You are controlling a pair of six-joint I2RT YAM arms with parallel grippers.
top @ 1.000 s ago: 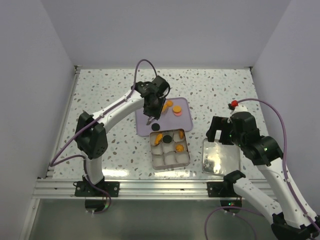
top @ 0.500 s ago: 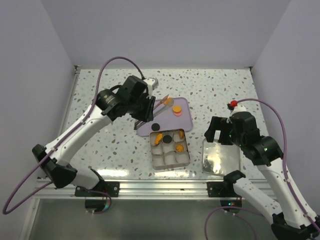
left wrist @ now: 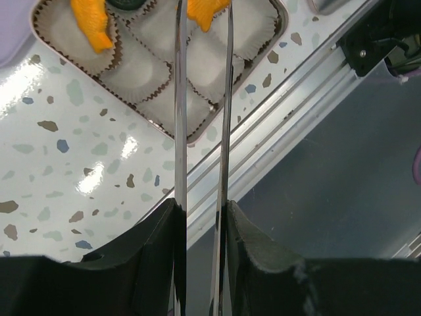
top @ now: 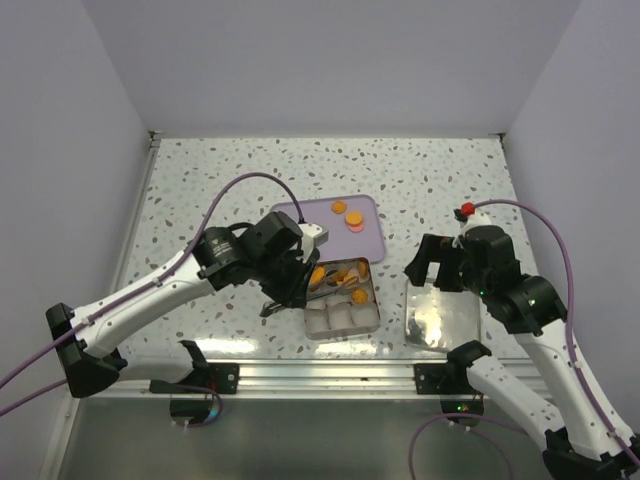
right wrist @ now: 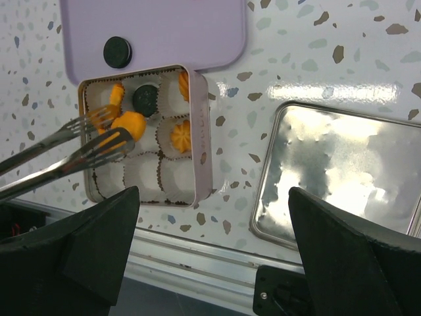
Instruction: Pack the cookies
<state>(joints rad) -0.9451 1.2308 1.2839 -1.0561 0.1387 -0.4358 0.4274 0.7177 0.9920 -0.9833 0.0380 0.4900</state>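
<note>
My left gripper [top: 291,287] [left wrist: 200,217] is shut on a pair of metal tongs [left wrist: 179,99] [right wrist: 62,148]. The tong tips pinch an orange cookie [right wrist: 128,124] [left wrist: 205,9] just above the open pink tin [top: 377,296] [right wrist: 202,131], over its middle-left paper cups. In the tin's cups lie three orange cookies [right wrist: 182,135] and a black one [right wrist: 145,99]. On the lilac tray [top: 372,248] [right wrist: 197,33] rest an orange cookie [top: 339,207], an orange-and-pink one [top: 354,221] and a black one [right wrist: 118,51]. My right gripper [top: 440,265] [right wrist: 214,191] hangs open and empty between tin and lid.
The tin's silver lid [top: 442,312] [right wrist: 342,178] lies inside-up to the right of the tin. An aluminium rail [top: 300,372] runs along the table's near edge. White walls close in the left, back and right sides.
My left arm has swung from over the lilac tray up and forward to the tin, carrying the tongs and an orange cookie. The right arm has not moved.
</note>
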